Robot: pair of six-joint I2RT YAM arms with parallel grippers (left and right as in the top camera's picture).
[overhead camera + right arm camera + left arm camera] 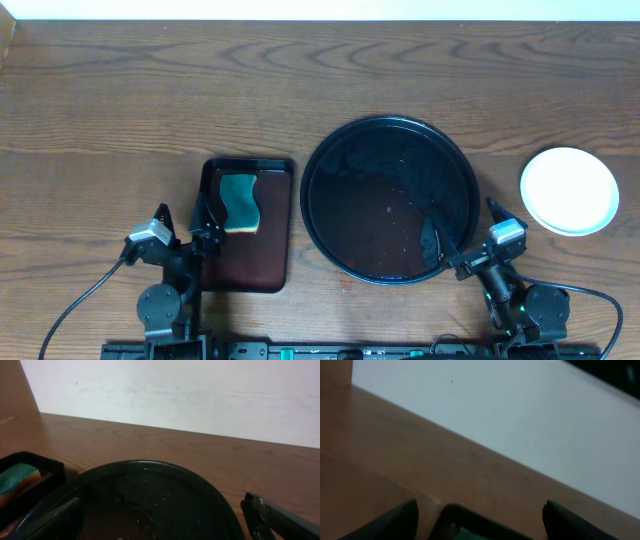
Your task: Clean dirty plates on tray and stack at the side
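Observation:
The round black tray (390,200) holds no plates; its glossy floor shows wet streaks and specks. A white plate stack (569,190) sits on the table to the tray's right; I cannot tell how many plates are in it, and no red smears show. My left gripper (205,228) is open and empty at the left edge of the brown rectangular tray. In the left wrist view its fingers (480,512) frame that tray's corner. My right gripper (452,256) is open and empty over the black tray's front right rim. Its fingers (162,516) span the black tray's rim.
A dark-brown rectangular tray (248,268) lies left of the black tray, with a green and yellow sponge (239,201) in its far half. The sponge also shows in the right wrist view (12,477). A white wall runs along the table's far edge.

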